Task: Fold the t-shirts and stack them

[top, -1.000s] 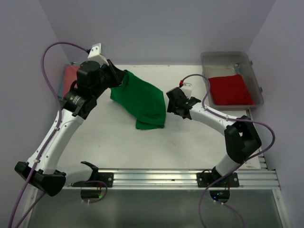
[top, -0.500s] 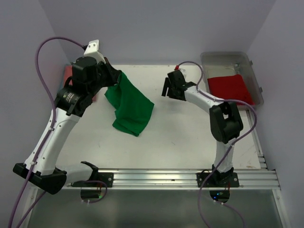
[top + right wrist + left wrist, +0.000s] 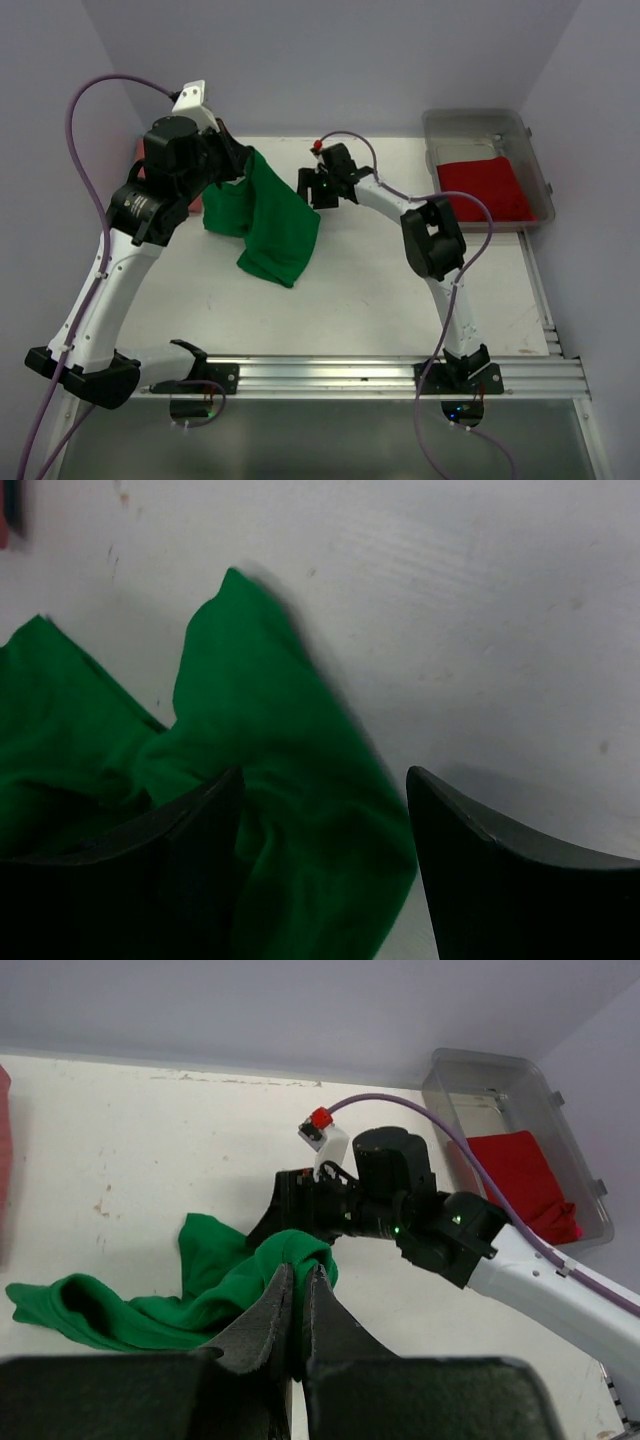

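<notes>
The bright green t-shirt point(image 3: 272, 222) hangs bunched from my left gripper point(image 3: 240, 172), its lower part lying on the white table. In the left wrist view my left gripper point(image 3: 298, 1265) is shut on a fold of the green cloth point(image 3: 120, 1312). My right gripper point(image 3: 310, 188) is at the shirt's upper right edge. In the right wrist view it point(image 3: 323, 772) is open, with green cloth point(image 3: 250, 740) lying between its fingers. The red t-shirt point(image 3: 485, 188) lies in the bin. The salmon-pink t-shirt point(image 3: 141, 165) is mostly hidden behind my left arm.
A clear plastic bin point(image 3: 541, 172) stands at the back right and also shows in the left wrist view point(image 3: 470, 1085). A metal rail point(image 3: 400, 375) runs along the near edge. Purple walls close the back and sides.
My right gripper swung to the back and moved left to the shirt's upper edge. The shirt went from stretched to hanging bunched; my left gripper shifted slightly left.
</notes>
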